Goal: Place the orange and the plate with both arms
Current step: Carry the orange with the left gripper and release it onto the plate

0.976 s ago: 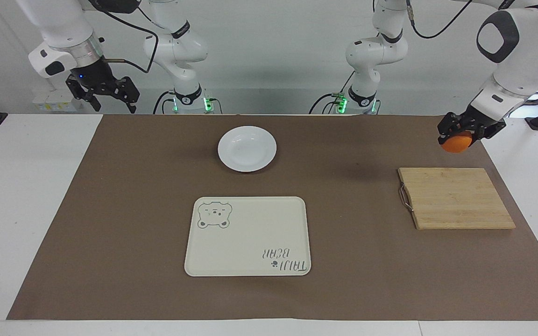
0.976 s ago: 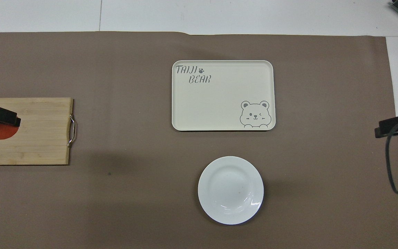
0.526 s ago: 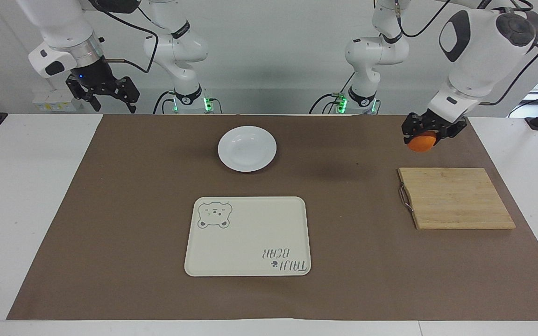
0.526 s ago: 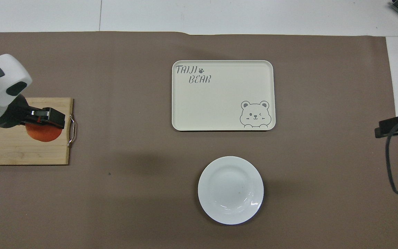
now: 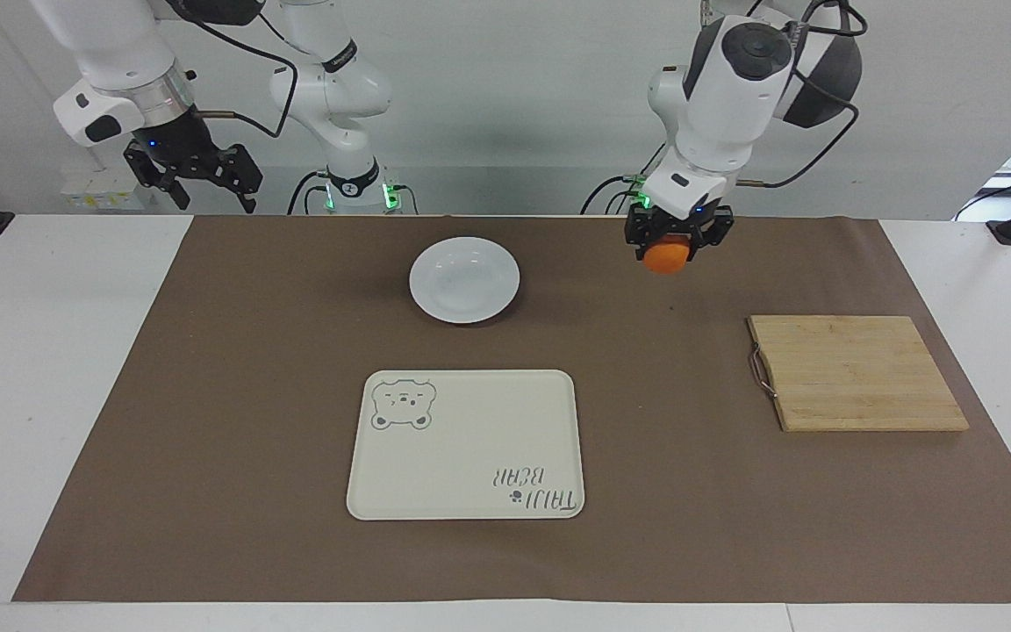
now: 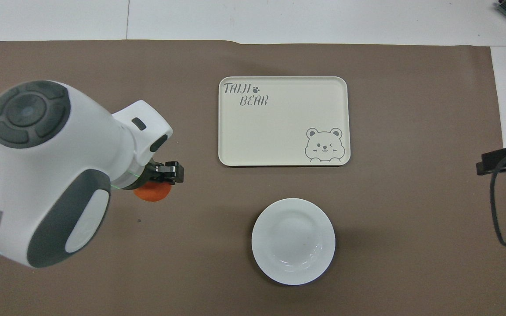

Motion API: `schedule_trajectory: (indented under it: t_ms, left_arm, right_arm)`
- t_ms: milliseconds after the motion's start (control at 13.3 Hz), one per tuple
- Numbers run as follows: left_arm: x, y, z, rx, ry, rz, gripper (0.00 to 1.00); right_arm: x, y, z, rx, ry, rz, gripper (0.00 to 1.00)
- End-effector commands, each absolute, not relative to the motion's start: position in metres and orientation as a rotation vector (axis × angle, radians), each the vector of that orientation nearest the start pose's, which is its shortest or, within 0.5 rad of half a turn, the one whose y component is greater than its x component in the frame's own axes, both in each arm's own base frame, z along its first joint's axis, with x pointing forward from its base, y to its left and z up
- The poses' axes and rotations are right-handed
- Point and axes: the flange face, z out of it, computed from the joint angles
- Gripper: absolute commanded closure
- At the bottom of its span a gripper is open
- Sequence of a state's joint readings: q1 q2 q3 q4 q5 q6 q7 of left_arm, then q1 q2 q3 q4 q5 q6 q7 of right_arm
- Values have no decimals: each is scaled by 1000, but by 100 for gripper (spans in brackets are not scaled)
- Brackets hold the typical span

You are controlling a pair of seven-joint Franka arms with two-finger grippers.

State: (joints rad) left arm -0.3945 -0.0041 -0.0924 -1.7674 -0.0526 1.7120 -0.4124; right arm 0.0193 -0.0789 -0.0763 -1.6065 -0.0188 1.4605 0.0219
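My left gripper (image 5: 674, 247) is shut on the orange (image 5: 667, 260), a small bright-orange fruit, and holds it up over the brown mat between the plate and the wooden board. In the overhead view the left arm covers most of the left gripper (image 6: 160, 181), and only part of the orange (image 6: 151, 194) shows under it. The plate (image 5: 464, 279) (image 6: 293, 241) is round, glossy white and empty, and lies flat on the mat near the robots. My right gripper (image 5: 212, 195) (image 6: 495, 161) waits open, high over the white table at the right arm's end, holding nothing.
A cream rectangular tray (image 5: 466, 443) (image 6: 283, 120) with a bear drawing lies farther from the robots than the plate. A wooden cutting board (image 5: 856, 373) with a metal handle lies toward the left arm's end. A brown mat (image 5: 207, 395) covers the table.
My left gripper has carried the orange from over the mat's edge near the cutting board toward the plate. The right arm has not moved.
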Motion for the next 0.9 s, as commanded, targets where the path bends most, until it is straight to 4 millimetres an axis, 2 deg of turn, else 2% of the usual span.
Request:
schedule_trajectory:
  t_ms: [0, 375, 526, 676, 826]
  left_arm:
    - [468, -302, 520, -3203, 17, 78, 100]
    - [417, -406, 454, -3244, -119, 63, 100]
    - [400, -441, 427, -3262, -145, 43, 100]
    - [384, -471, 403, -3281, -193, 27, 100]
    - [370, -492, 374, -3276, -198, 42, 100]
  right_arm:
    - [509, -35, 640, -3132, 144, 94, 0]
    - [509, -36, 639, -3133, 146, 82, 0]
    - [510, -35, 639, -3133, 144, 82, 0]
    - [509, -36, 639, -3133, 148, 82, 0]
    - [510, -35, 639, -3133, 146, 82, 0]
